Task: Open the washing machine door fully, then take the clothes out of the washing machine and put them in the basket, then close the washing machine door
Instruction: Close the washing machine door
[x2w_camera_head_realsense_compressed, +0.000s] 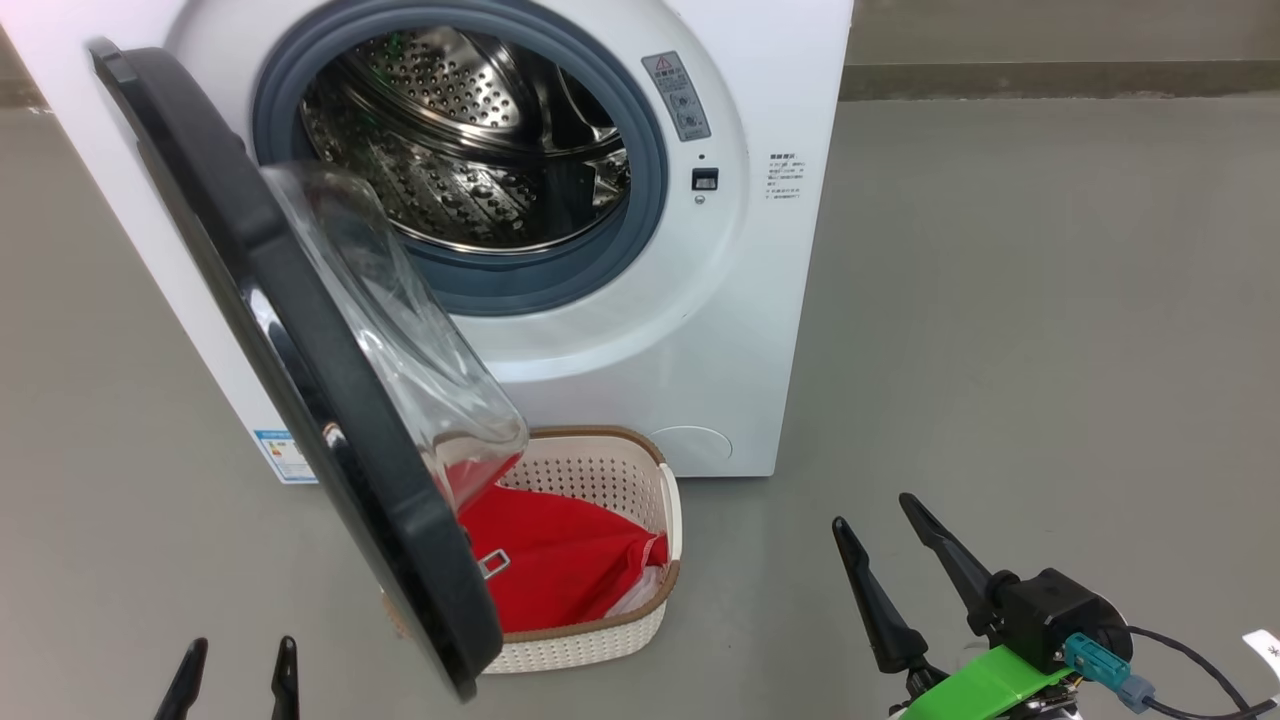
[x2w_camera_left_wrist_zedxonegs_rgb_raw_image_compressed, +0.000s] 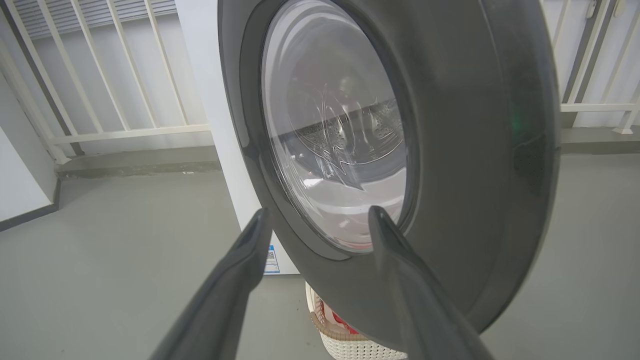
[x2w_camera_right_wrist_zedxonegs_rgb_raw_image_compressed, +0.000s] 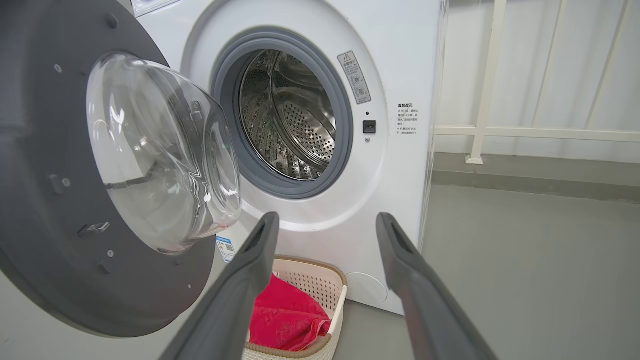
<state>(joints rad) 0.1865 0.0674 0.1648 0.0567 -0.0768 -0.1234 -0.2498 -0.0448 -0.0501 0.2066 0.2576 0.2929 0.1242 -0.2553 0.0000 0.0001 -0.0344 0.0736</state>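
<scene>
The washing machine (x2w_camera_head_realsense_compressed: 640, 380) (x2w_camera_right_wrist_zedxonegs_rgb_raw_image_compressed: 400, 65) stands with its steel drum (x2w_camera_head_realsense_compressed: 470, 140) bare inside. Its door (x2w_camera_head_realsense_compressed: 300, 370) (x2w_camera_left_wrist_zedxonegs_rgb_raw_image_compressed: 450, 150) (x2w_camera_right_wrist_zedxonegs_rgb_raw_image_compressed: 55, 200) is swung out towards me, the glass bowl (x2w_camera_head_realsense_compressed: 400, 340) hanging over the basket (x2w_camera_head_realsense_compressed: 610, 470) (x2w_camera_right_wrist_zedxonegs_rgb_raw_image_compressed: 315, 280). Red clothes (x2w_camera_head_realsense_compressed: 560, 570) (x2w_camera_right_wrist_zedxonegs_rgb_raw_image_compressed: 285, 315) lie in the basket on the floor before the machine. My left gripper (x2w_camera_head_realsense_compressed: 235, 660) (x2w_camera_left_wrist_zedxonegs_rgb_raw_image_compressed: 317, 220) is open, its fingertips well short of the door's outer face. My right gripper (x2w_camera_head_realsense_compressed: 875, 515) (x2w_camera_right_wrist_zedxonegs_rgb_raw_image_compressed: 325, 222) is open and holds nothing, to the right of the basket.
Grey floor (x2w_camera_head_realsense_compressed: 1000, 300) spreads to the right of the machine. A white railing (x2w_camera_left_wrist_zedxonegs_rgb_raw_image_compressed: 115, 132) (x2w_camera_right_wrist_zedxonegs_rgb_raw_image_compressed: 525, 132) and a low kerb run behind it. A blue label (x2w_camera_head_realsense_compressed: 280, 455) sits low on the machine's left corner.
</scene>
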